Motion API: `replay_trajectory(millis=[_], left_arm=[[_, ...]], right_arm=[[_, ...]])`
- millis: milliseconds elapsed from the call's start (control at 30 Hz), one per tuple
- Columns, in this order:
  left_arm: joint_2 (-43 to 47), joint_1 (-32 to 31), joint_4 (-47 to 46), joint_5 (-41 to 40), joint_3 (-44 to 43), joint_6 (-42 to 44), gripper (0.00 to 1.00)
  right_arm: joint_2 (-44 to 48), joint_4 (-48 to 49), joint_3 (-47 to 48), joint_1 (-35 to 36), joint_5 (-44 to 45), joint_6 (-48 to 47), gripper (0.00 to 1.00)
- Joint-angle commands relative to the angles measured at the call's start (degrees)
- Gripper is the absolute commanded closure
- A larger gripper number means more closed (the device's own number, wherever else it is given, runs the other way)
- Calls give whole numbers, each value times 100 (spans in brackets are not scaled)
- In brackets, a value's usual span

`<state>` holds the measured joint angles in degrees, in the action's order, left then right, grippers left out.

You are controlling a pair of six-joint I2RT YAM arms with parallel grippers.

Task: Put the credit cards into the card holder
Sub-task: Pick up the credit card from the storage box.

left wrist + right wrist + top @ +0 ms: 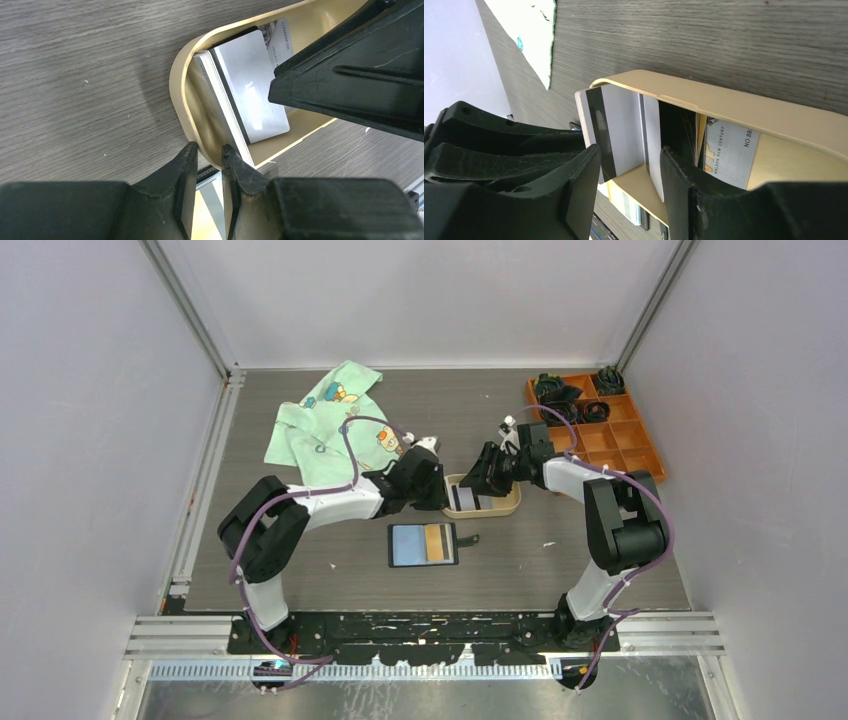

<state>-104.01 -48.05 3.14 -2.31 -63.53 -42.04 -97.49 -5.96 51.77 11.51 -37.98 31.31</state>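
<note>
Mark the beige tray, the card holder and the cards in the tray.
beige tray (177, 85): left wrist view, curved end rim.
card holder (467, 538): top external view, snap tab.
credit cards (250, 90): left wrist view, top card's face.

beige tray (724, 102), silver cards (624, 125) — black stripe (598, 120)

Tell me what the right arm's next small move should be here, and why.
Probably close the right gripper on the upright cards. Its open fingers straddle them where they stand on edge in the beige tray, while the left gripper appears to pinch the tray's rim, steadying it. No card is gripped yet.
</note>
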Motion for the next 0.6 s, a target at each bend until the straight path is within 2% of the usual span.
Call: replay_trajectory(millis=[0,267,433,567], left_arm=[[-6,-31,-153,73,-315,-26,75],[-106,-32,-112,183,-439,18,74],[-147,-21,-94,204,-468,37,74],[-185,-11,-103,204,-502,47,74]], right_arm=[[129,-143,190,9,75,-200,47],[85,-288,269,59,91,-423,48],[47,-743,439,145,682,-883,47],[-102,-883,549,227,685,-942,56]])
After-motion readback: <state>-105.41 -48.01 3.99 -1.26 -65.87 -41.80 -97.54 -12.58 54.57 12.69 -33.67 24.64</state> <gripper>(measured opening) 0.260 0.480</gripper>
